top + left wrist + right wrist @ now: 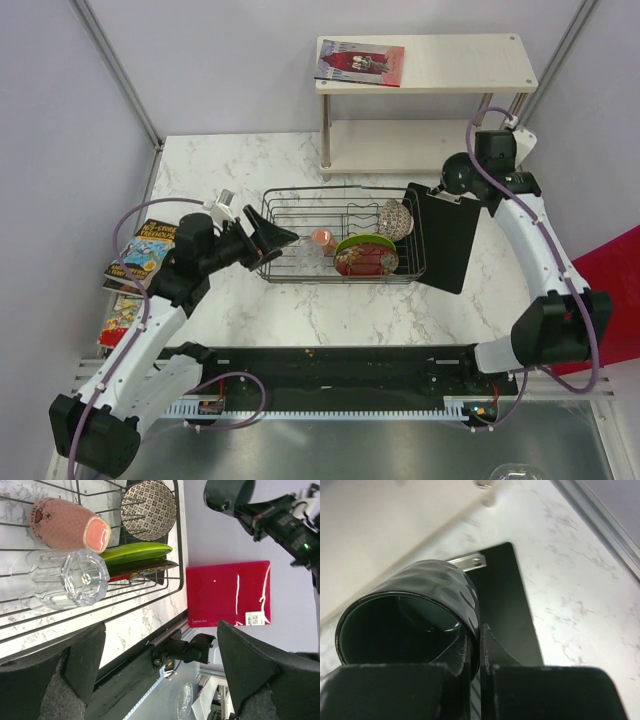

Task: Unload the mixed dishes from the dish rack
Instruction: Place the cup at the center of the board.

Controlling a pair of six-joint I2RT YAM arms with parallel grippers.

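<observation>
**Right wrist view, foreground.** The two dark fingers [492, 655] of the right hand [476, 647] are clenched on the wall of the dark green-black cup [415, 595]. One finger sits inside the mouth and the other against the dimpled outer side. The cup is tilted, with its mouth turned toward the wrist camera. Its long axis runs away from the lens, toward the metal-clip end of the black board [507, 605] below it. Whether the cup touches the board cannot be told. The board lies flat on the white marbled surface [580, 585].

**Top view.** The held cup is over the far corner of the board, just right of the dish rack [345, 275], whose long axis runs left to right.
- **Right half of the rack:** the lime-green plate [365, 242] and the red patterned dish [365, 262] lean together on edge. The grey-beige patterned bowl [395, 218] stands on edge behind them.
- **Middle of the rack:** the small pink cup [322, 240] is near the middle.

**Left wrist view.** The pink cup stands upside down, with a clear glass [70, 577] standing upside down just beside it.

**Left hand.** The left hand [275, 238] is at the rack's left short end, jaws spread wide and aimed along the rack, grasping nothing.

**Surroundings.** Books [140, 255] lie at the surface's left edge, and a red folder [227, 592] lies off to the right.
</observation>
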